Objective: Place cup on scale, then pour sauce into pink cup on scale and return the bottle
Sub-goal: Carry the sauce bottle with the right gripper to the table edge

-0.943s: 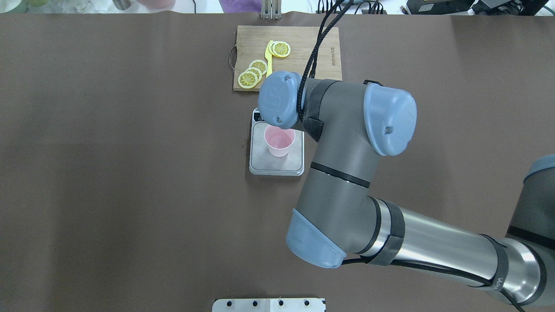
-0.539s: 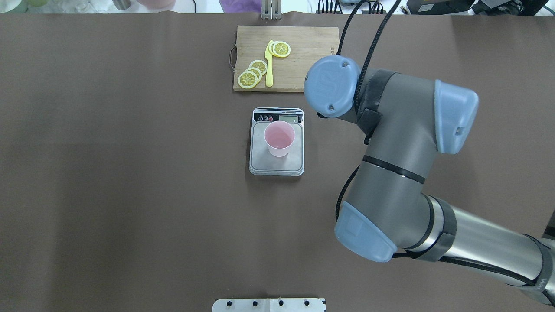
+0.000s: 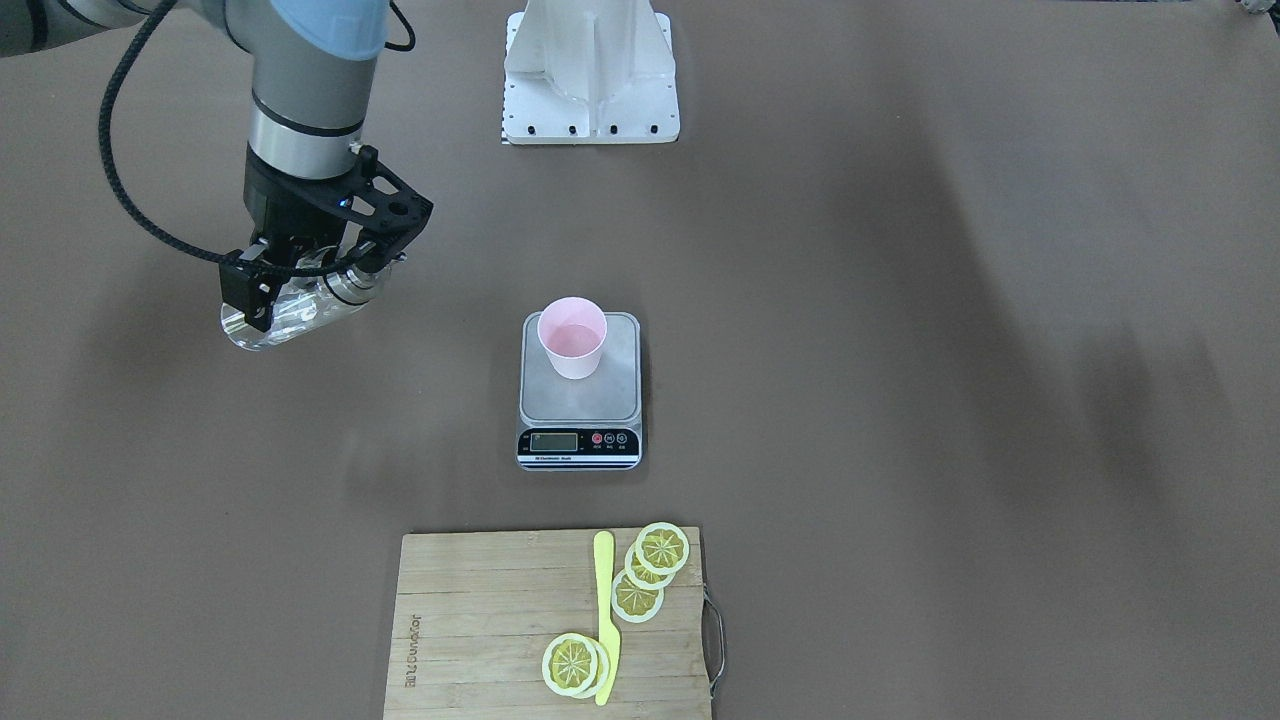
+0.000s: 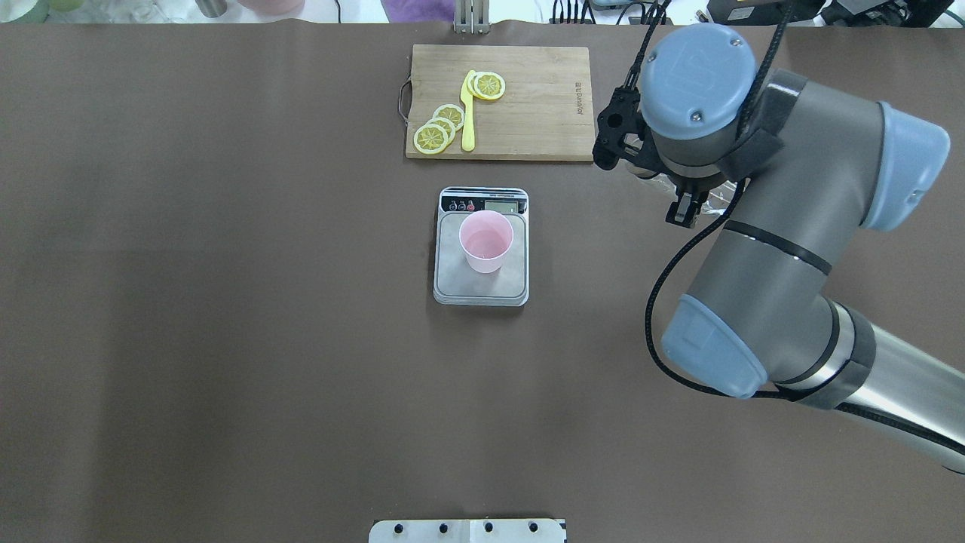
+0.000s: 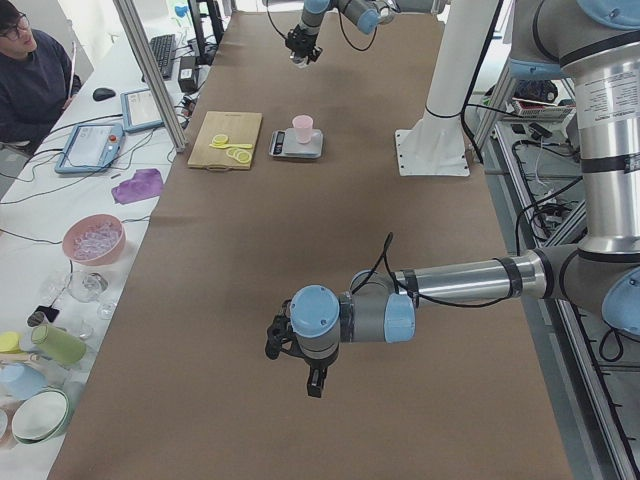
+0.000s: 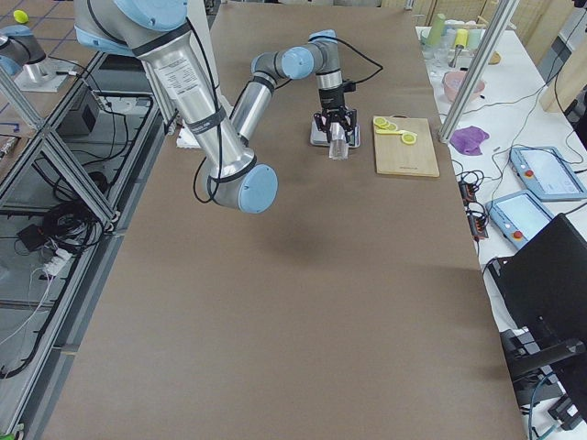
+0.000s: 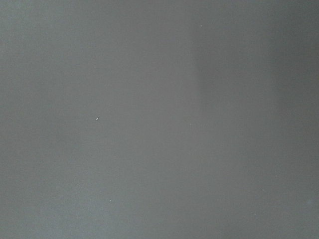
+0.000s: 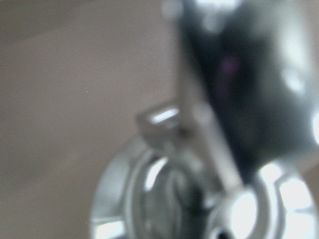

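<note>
**Glass bottle in the right arm's grip, pink cup on the scale**

The slim clear glass bottle with its shiny metal spout point(image 3: 285, 315) lies nearly on its side in the right gripper point(image 3: 300, 285), whose black fingers are clamped round it. It is held over the brown bench point(image 3: 900, 300), towards the robot's right end, well apart from everything else. It does not touch the surface.

Mid-bench, the small pale pink plastic cup point(image 3: 572, 340) stands upright on the steel platform of the flat rectangular scale point(image 3: 580, 400), towards the robot's side of it.

Beyond the scale, at the operators' edge, a bamboo cutting board point(image 3: 480, 620) carries yellow lemon slices point(image 3: 650, 565) and a yellow knife point(image 3: 605, 620).

The left gripper point(image 5: 305, 370) hangs over the bench's left end (too small to tell if its fingers are apart).
</note>
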Tool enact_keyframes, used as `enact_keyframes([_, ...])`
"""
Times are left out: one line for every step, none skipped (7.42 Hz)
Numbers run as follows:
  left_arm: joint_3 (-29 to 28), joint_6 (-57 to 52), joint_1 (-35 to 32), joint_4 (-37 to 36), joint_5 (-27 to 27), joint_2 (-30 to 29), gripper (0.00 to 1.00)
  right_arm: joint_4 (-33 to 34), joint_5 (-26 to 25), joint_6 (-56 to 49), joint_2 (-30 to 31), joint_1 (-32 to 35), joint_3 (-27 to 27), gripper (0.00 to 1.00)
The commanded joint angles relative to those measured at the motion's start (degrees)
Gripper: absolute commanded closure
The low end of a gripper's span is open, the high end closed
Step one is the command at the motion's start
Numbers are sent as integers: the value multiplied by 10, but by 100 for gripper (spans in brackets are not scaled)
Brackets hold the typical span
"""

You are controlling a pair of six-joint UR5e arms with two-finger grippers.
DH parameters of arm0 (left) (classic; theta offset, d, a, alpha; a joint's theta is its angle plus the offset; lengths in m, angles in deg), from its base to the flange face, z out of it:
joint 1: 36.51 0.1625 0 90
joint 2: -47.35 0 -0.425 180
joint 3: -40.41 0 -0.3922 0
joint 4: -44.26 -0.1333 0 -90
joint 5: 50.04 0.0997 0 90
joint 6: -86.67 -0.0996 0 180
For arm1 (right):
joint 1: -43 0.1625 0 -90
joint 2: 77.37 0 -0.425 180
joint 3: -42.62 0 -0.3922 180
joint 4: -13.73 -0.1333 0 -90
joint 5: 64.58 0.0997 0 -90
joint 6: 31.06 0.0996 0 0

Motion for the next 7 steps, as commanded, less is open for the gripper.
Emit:
enact_keyframes([5, 1, 0, 0, 0, 0, 2, -112, 87, -16, 61, 46, 1, 100])
enact_keyframes([5, -1, 0, 0, 0, 0, 2, -147, 115, -30, 79, 63, 0, 100])
enact_keyframes([6, -1, 0, 0, 0, 0, 2, -183, 170, -36, 87, 82, -4, 100])
enact_keyframes([7, -1, 0, 0, 0, 0, 2, -226, 197, -36, 109, 87, -4, 100])
enact_keyframes([7, -1, 0, 0, 0, 0, 2, -288, 217, -35, 138, 88, -6, 100])
enact_keyframes([7, -1, 0, 0, 0, 0, 2, -330, 257, -32, 155, 99, -12, 100])
enact_keyframes([7, -2, 0, 0, 0, 0, 2, -369, 276, -32, 175, 105, -19, 100])
